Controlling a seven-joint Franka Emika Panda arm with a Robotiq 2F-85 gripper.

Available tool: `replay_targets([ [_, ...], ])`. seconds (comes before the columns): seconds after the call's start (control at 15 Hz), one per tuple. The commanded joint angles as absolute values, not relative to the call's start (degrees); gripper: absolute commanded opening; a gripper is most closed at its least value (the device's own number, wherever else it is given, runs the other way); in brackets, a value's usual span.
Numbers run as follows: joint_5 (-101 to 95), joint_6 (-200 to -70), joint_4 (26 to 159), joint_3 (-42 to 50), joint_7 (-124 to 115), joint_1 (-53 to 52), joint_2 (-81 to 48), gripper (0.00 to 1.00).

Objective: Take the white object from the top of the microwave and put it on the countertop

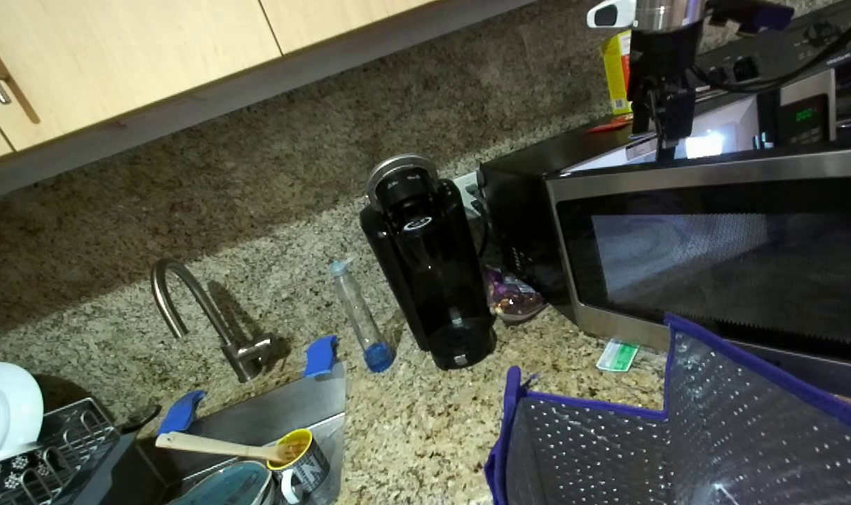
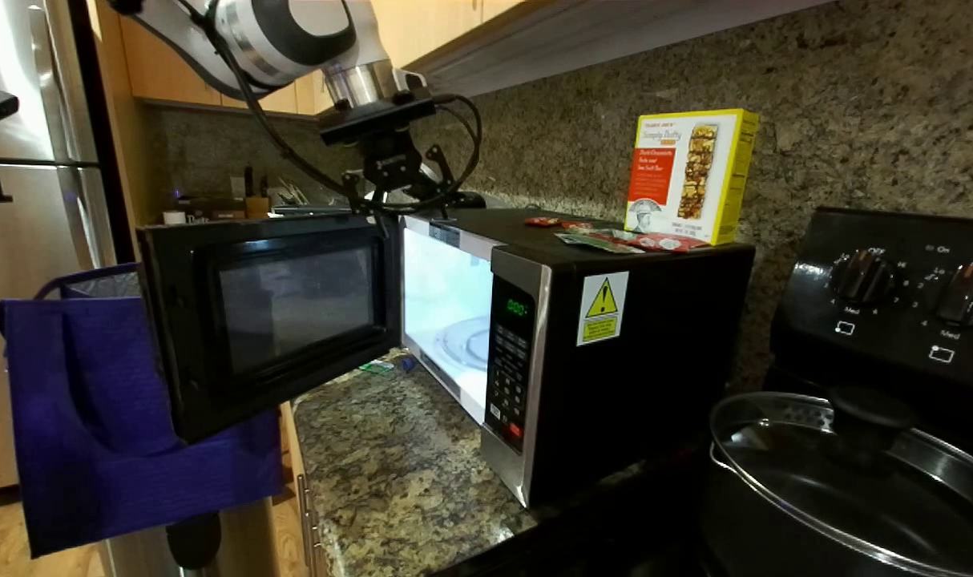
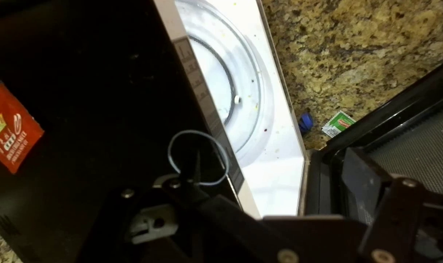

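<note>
The microwave (image 2: 631, 401) stands on the granite countertop (image 1: 411, 428) with its door (image 2: 294, 300) swung open and its inside lit. In the wrist view a thin white ring (image 3: 225, 155) shows over the front edge of the microwave's black top. I cannot make it out in the exterior views. My gripper (image 3: 281, 173) is open. One fingertip overlaps the ring and seems to be inside its loop; the other is over the open door. I cannot tell if the ring rests on the top or hangs on the finger. In both exterior views the gripper (image 1: 664, 133) (image 2: 410, 212) is above the microwave's front edge.
A snack box (image 2: 683, 176) and red sauce packets (image 2: 663, 241) lie on the microwave top. A coffee maker (image 1: 432, 273) and a bottle (image 1: 359, 315) stand beside it. A purple bag (image 2: 134, 401) is by the door. A pot (image 2: 839, 481) sits on the stove.
</note>
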State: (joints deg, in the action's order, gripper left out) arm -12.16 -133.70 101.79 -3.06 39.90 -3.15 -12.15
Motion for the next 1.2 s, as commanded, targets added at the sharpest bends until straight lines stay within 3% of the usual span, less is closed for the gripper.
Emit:
replay_targets([
  [0.0, -11.1, -134.18, 97.21, -3.88, 43.3, -1.67, -15.79, 1.0],
  [0.13, -11.09, -133.49, 95.18, -3.99, 43.86, -1.46, -17.02, 1.0],
  [0.2, -11.05, -133.27, 94.3, -4.08, 44.25, -1.34, -17.57, 0.91],
  [0.27, -11.08, -132.69, 93.6, -4.12, 44.21, -1.35, -17.87, 0.72],
  [0.8, -8.32, -133.04, 95.41, -4.54, 44.0, -0.13, -16.39, 0.22],
  [1.13, -6.32, -133.42, 96.26, -4.84, 45.89, 0.29, -15.58, 0.16],
])
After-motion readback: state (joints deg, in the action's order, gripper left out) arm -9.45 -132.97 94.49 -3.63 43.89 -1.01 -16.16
